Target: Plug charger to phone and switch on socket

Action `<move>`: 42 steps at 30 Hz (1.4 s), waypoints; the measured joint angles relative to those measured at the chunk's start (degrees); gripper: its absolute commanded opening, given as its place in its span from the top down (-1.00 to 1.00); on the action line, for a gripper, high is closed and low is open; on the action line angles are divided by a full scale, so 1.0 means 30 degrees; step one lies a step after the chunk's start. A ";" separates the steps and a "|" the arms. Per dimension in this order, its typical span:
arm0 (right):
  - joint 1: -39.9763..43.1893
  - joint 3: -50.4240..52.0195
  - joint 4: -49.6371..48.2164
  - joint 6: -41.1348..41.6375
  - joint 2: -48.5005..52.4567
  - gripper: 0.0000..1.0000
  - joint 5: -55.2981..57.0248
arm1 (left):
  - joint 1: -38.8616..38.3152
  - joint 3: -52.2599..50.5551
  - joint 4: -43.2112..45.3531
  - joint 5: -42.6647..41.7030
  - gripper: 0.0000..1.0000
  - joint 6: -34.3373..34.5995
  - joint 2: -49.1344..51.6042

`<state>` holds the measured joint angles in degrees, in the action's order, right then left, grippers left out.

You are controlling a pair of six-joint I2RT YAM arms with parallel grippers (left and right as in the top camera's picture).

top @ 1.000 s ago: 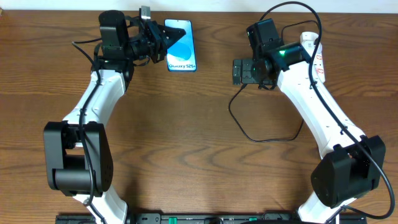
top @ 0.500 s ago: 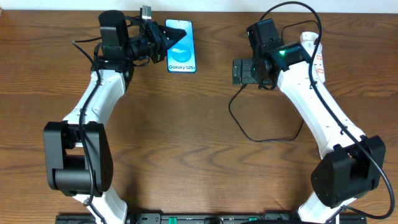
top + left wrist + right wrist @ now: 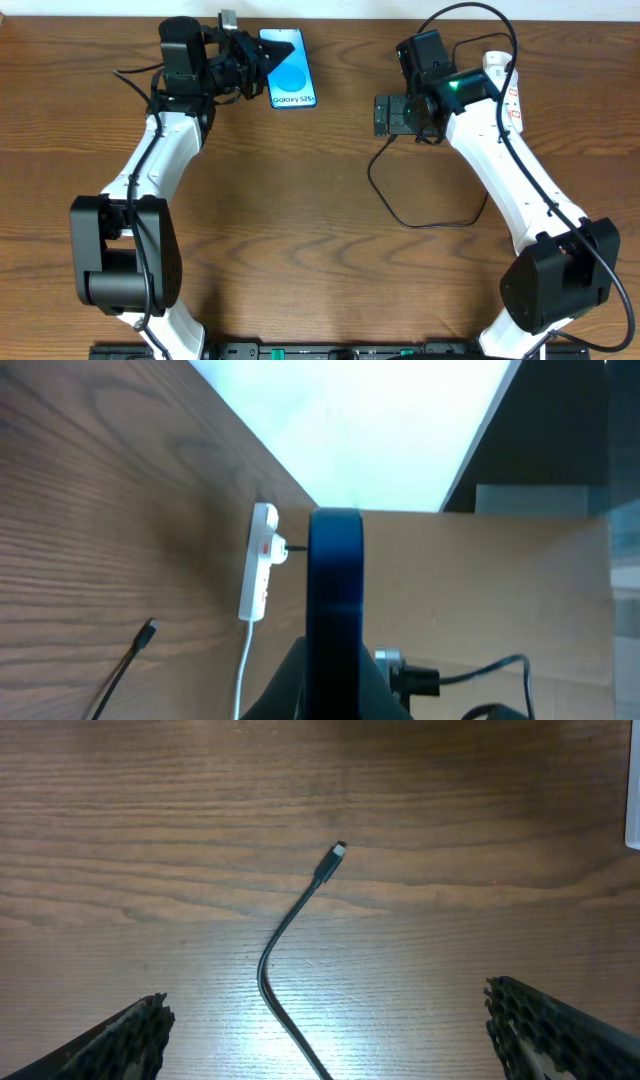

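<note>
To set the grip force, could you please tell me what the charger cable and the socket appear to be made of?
Charger cable: probably a rubbery plastic sheath, matte black, bending in soft curves. Socket: seemingly hard white plastic, a smooth moulded body.

Black charger [image 3: 327, 867], cyan-screened phone [image 3: 295, 85]

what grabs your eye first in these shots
The bright blue phone at the far edge of the table, clamped in the left gripper. Next, the charger tip lying loose below the open right gripper, its black cable looping toward the near side.
</note>
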<state>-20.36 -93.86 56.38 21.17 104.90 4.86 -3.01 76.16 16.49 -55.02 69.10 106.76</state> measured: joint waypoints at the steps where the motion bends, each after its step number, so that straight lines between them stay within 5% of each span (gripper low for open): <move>1: 0.0000 0.0000 0.0000 0.0000 0.0000 -0.99 0.0000 | 0.0000 0.0000 0.0000 0.0058 0.86 0.0066 0.0000; 18: 0.0000 0.0000 -0.0277 0.0000 0.0000 -0.99 -0.1035 | 0.0000 0.0000 -0.0015 0.0991 0.86 0.0495 0.0000; 20: -0.0007 0.0000 -0.0648 -0.0073 0.0000 -0.68 -0.1494 | 0.0000 0.0000 -0.0022 0.1311 0.86 0.0721 0.0000; 24: 0.0000 0.0000 -0.0903 0.0984 0.0000 -0.58 -0.2047 | 0.0000 0.0000 -0.0029 0.2317 0.86 0.1676 0.0000; 33: 0.0015 0.0000 -0.1836 0.3191 0.0874 0.00 -0.2936 | -0.0036 0.0000 -0.0051 0.5115 0.86 0.4364 0.0000; 42: 0.0255 0.0007 -0.2492 0.3555 0.4568 0.22 -0.3650 | -0.0036 0.0000 -0.3104 0.5508 0.86 0.4896 0.0000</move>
<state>-19.59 -93.84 48.90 31.83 118.61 -6.09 -3.11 76.16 7.18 -38.50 83.79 106.76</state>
